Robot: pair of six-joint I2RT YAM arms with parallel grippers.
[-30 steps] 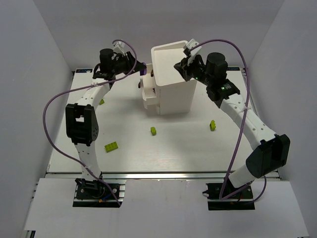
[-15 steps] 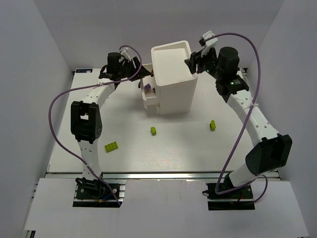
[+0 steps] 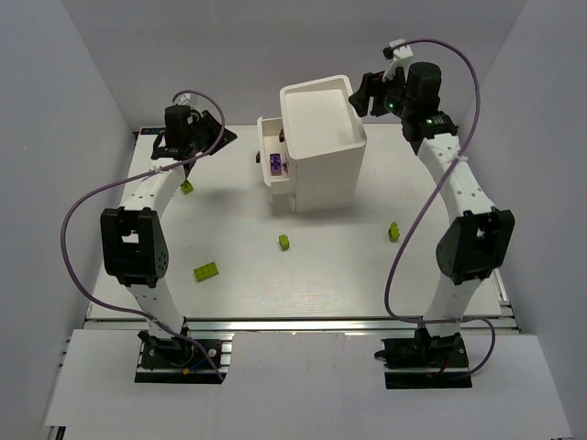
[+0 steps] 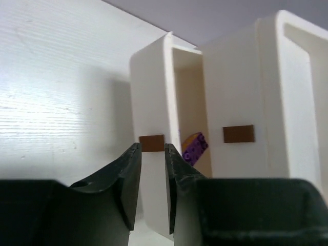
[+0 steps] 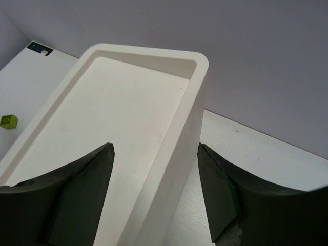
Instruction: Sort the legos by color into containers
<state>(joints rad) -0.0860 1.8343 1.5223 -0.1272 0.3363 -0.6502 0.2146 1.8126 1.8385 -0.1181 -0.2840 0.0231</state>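
Observation:
The white cabinet stands mid-table with one drawer pulled out to the left. A purple lego lies in that drawer, and the left wrist view shows the purple lego too. My left gripper hangs left of the drawer. Its jaws are a narrow gap apart with nothing in them, and they point at the brown knob. My right gripper is open wide by the cabinet's back right corner, above the top rim. Lime legos lie on the table.
A second brown knob marks a shut drawer beside the open one. Lower drawers stick out slightly at the cabinet's left front. White walls close in the table on the left, the right and at the back.
My left gripper has drawn back to the left, away from the drawer, where the purple lego now lies. My right gripper has opened and pulled back off the cabinet's top.

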